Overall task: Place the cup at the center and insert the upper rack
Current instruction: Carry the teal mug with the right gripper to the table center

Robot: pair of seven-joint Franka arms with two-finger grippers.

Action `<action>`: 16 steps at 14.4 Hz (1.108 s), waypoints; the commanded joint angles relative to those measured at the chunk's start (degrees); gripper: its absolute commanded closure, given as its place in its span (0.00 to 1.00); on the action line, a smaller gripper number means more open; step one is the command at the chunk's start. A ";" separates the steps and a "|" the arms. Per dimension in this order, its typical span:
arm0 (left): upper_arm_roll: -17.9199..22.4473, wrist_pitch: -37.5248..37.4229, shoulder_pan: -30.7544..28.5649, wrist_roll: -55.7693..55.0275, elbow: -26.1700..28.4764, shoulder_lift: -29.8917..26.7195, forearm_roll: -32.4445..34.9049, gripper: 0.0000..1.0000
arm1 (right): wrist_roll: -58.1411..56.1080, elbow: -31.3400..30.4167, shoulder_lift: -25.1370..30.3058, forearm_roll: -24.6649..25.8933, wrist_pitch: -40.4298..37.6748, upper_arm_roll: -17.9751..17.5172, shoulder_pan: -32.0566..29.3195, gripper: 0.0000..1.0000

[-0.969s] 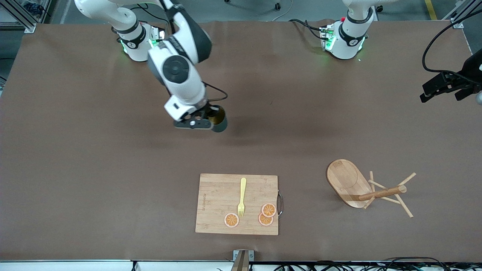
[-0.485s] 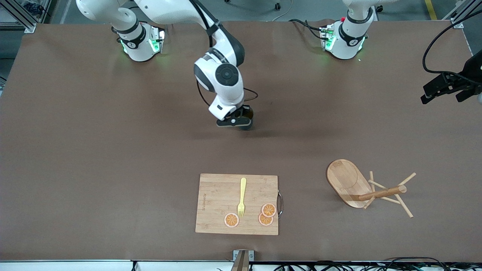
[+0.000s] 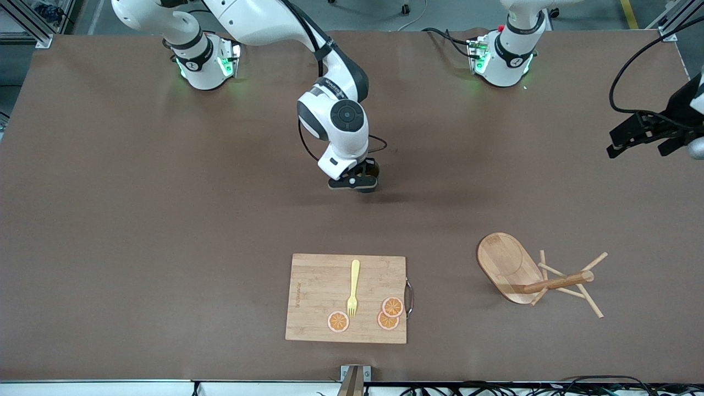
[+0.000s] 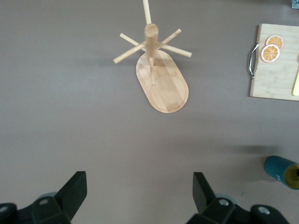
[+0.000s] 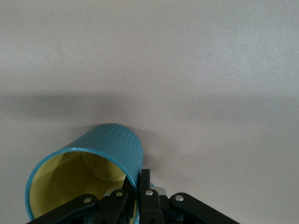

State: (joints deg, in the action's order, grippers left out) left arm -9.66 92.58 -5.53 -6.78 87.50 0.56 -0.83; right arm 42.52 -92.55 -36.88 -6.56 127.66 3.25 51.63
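The cup (image 5: pixel 107 149), teal and ribbed with a yellow inside, is at the middle of the table, mostly hidden under my right hand in the front view. In the right wrist view it is upright. My right gripper (image 3: pixel 355 181) (image 5: pixel 136 179) is shut on its rim, one finger inside and one outside. I cannot tell whether the cup touches the table. The upper rack (image 3: pixel 522 272) (image 4: pixel 161 79) stands upright on its base, nearer the front camera, toward the left arm's end. My left gripper (image 3: pixel 638 144) (image 4: pixel 140 186) hangs open and empty over that end. The cup (image 4: pixel 282 171) also shows in the left wrist view.
A rectangular wooden cutting board (image 3: pixel 313 308) lies near the front edge, nearer the camera than the cup. It carries a yellow fork (image 3: pixel 353 286) and three orange slices (image 3: pixel 392 306). Bare brown table surrounds the cup and the rack.
My right arm has carried the cup toward the left arm's end and down to the table's middle. The left gripper has shifted slightly; the rack has not moved.
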 commanded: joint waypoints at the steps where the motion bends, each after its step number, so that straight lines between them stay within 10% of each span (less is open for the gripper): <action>1: -0.88 0.23 1.65 -4.36 -0.93 0.93 1.18 0.00 | 0.72 1.76 -0.83 0.15 -0.48 0.35 -0.03 0.00; 11: -2.12 1.02 18.42 -29.57 -0.58 5.42 5.93 0.00 | -5.61 5.80 8.03 -0.47 -17.51 0.70 -7.14 0.00; 16: -2.03 3.56 30.90 -52.49 -0.67 9.89 6.36 0.00 | -25.77 5.80 14.80 0.41 -29.38 0.88 -22.94 0.00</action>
State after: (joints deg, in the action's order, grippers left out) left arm -11.94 94.63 21.37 -51.31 87.60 8.41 3.94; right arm 25.64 -85.14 -25.75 -6.27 101.70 5.29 35.90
